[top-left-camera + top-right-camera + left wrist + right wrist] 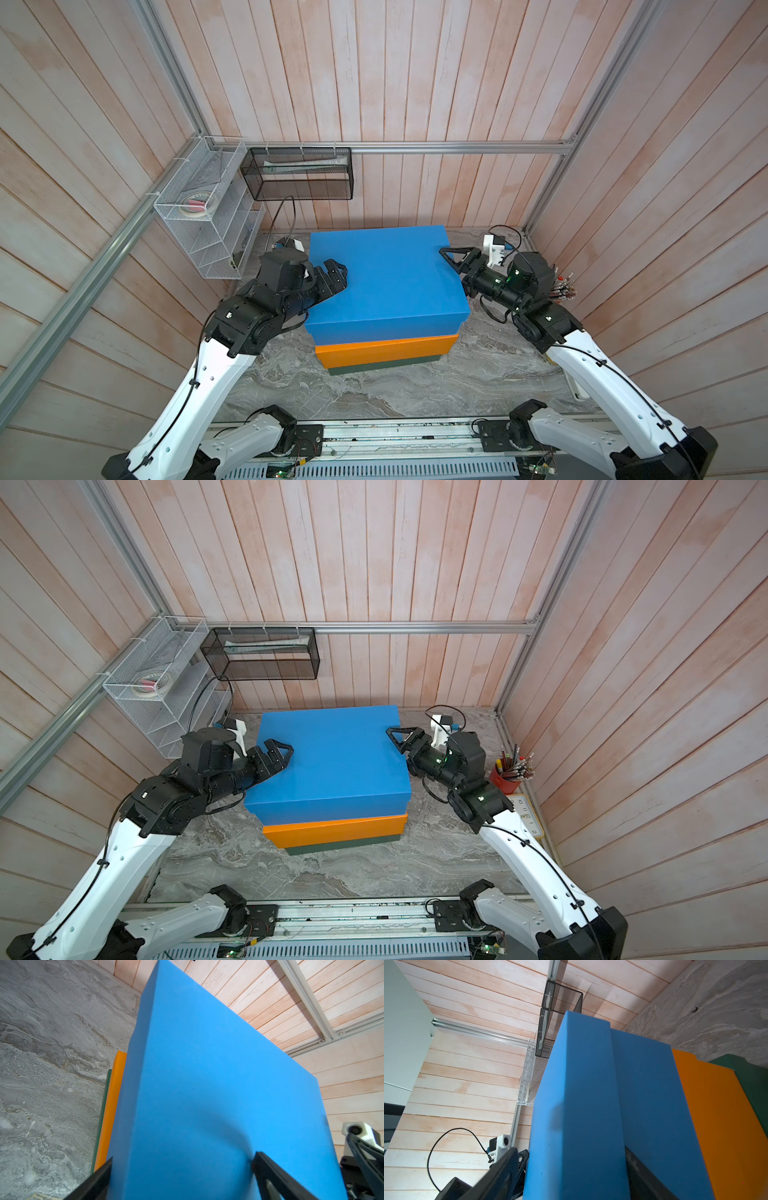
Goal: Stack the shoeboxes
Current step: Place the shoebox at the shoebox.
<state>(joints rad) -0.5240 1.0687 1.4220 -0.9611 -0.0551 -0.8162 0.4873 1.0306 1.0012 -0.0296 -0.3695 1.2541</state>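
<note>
The stack looks built: the blue box (382, 282) sits on top of the orange box (386, 351), which sits on the green box (386, 365), mid-worktop (478, 374); both top views show all three layers, with the green one only a thin strip at the bottom.

The left claw (338, 276) is spread wide astride the blue box's left edge; its wrist view shows one finger (268, 1174) over the lid top and the other down beside the side wall; neither seems to pinch. The right claw (449, 257) is also spread, at the box's far right corner, with one finger above the lid and one below the lid's rim against the box wall; I cannot tell whether the pads touch.

My guess is that what remains is to pull both arms clear; the risks lie there:

- The right claw's lower finger sits under the lid rim; pulling upward rather than straight outward could hook the rim and lift the lid or tip the box.
- Either upper finger could drag across the matte lid and slide the blue box off square; nothing holds it but its own weight.
- If one arm leaves before the other, a sideways nudge goes unopposed; the whole stack could skew.
- The pen cup (505, 783) stands just beside the right arm's elbow; a wide retreat could knock it.
</note>
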